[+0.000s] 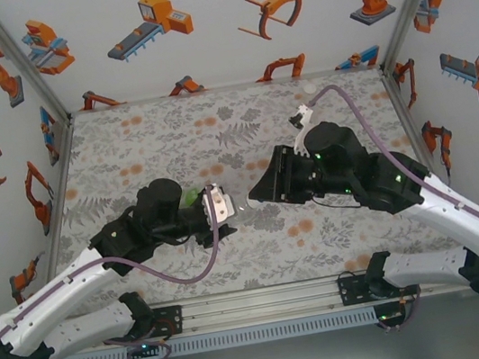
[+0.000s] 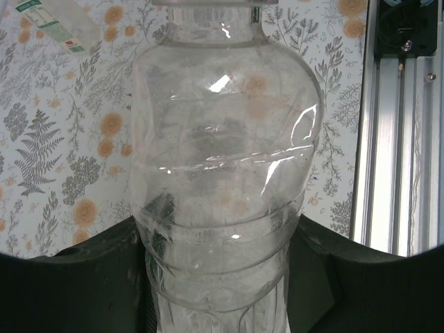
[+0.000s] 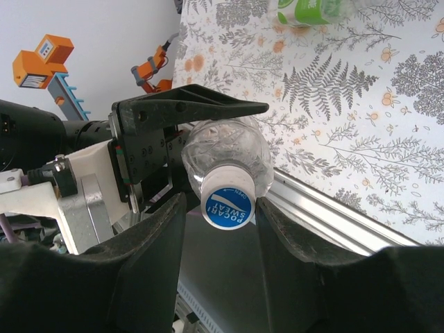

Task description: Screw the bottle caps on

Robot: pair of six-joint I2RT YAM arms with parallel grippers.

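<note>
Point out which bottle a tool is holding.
The colourless bottle, clamped in the left tool and wearing a blue-topped cap; the green-labelled bottle sits loose on the table instead.

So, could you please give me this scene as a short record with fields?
left gripper: shut on the clear bottle
cap: white with blue top, on the clear bottle's neck; tightness not visible
right gripper: open, one finger on each side of the cap
green-labelled bottle: on the table, apart from both grippers
</note>
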